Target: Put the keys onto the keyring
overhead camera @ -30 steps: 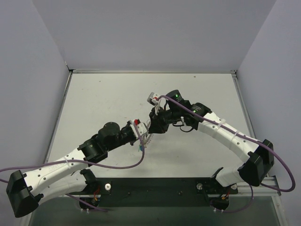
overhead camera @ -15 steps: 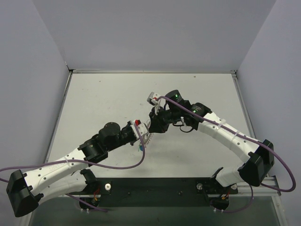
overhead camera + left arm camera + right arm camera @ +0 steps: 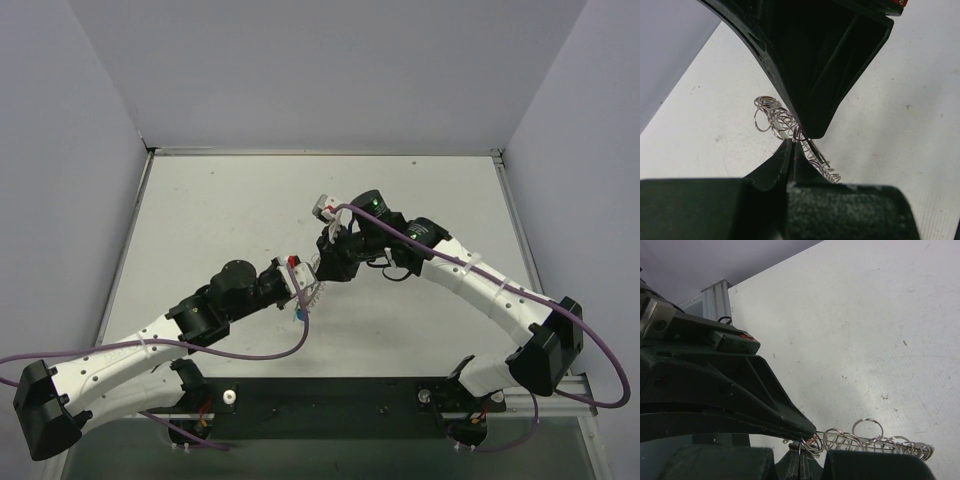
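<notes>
The keyring [image 3: 774, 117] is a silvery coil of wire loops held above the table between both grippers; it also shows as the keyring [image 3: 875, 442] and the keyring [image 3: 313, 291]. My left gripper [image 3: 792, 144] is shut, pinching the coil near its middle. My right gripper [image 3: 800, 456] is shut on a thin wire loop near the coil's middle, tip to tip with the left gripper [image 3: 810, 431]. A reddish bit [image 3: 813, 440] shows at that pinch. A small blue piece [image 3: 299, 313] hangs below the left gripper [image 3: 305, 284]; the other keys are hidden.
The white table [image 3: 220, 215] is walled by grey panels at the left, back and right. Both arms reach in from the near edge and meet at the middle, with the right gripper [image 3: 323, 271] just beyond the left one. A purple cable [image 3: 250, 352] loops along the left arm.
</notes>
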Robot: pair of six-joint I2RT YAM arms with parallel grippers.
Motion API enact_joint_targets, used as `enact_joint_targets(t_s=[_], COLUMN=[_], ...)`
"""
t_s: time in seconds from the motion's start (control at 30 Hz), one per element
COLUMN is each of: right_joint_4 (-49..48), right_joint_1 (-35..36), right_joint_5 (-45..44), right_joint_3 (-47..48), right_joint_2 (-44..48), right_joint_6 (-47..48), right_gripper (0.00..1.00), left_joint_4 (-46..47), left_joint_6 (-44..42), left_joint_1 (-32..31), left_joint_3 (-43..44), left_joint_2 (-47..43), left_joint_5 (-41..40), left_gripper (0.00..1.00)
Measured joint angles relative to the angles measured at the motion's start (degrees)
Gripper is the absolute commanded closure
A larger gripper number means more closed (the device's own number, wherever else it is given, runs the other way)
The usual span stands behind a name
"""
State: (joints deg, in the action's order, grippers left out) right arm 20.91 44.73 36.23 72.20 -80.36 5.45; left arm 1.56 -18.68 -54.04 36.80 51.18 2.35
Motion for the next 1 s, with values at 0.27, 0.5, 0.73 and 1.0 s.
enact_joint_targets(t_s=[0.27,0.5,0.73,1.0], right_joint_4=[-0.1,-0.1,0.0,0.5], right_joint_1=[0.0,0.0,0.3,0.4], right_joint_5=[-0.2,-0.5,-1.2,-1.9], right_joint_3=[0.3,0.3,0.3,0.3], right_joint_2=[0.0,0.0,0.0,0.0], right_joint_6=[0.0,0.0,0.0,0.0], right_gripper=[1.00,1.00,1.00,1.00], left_joint_4=[-1.1,-1.2,-1.4,-1.4], left_joint_6=[0.0,0.0,0.0,0.0], left_joint_1=[-0.4,-0.4,-0.4,-0.4], left_joint_3=[0.0,0.0,0.0,0.0], left_joint_2=[0.0,-0.1,-0.4,-2.1], left_joint_5=[-0.1,-0.1,-0.2,-0.6], left_gripper=[1.00,1.00,1.00,1.00])
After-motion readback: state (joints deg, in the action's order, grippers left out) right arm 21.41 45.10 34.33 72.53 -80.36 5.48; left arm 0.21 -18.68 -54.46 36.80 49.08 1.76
